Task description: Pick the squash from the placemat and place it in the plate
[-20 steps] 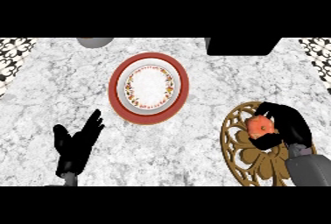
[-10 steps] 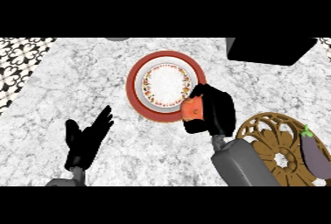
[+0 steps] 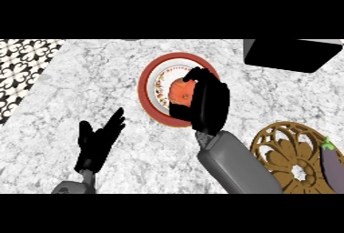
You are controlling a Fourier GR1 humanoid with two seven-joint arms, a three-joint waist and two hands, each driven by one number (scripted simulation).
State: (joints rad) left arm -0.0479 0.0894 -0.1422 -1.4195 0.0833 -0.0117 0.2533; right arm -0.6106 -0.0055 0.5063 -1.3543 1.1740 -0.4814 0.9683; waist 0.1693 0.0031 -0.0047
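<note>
The orange squash (image 3: 180,92) is over the middle of the red-rimmed white plate (image 3: 149,81), and my right hand (image 3: 208,102) is curled round it from the right, hiding part of it. I cannot tell whether the squash touches the plate. The brown openwork placemat (image 3: 282,152) lies at the lower right, behind my right forearm. My left hand (image 3: 97,139) rests open at the lower left, fingers up, holding nothing.
A purple eggplant (image 3: 332,161) lies on the placemat's right edge. A black box (image 3: 292,53) stands at the top right of the marble counter. A black-and-white patterned surface (image 3: 20,68) borders the counter at the upper left.
My right hand has carried the squash leftward from the plate's right rim to over the plate's middle. The view has shifted, and the left hand has kept its pose.
</note>
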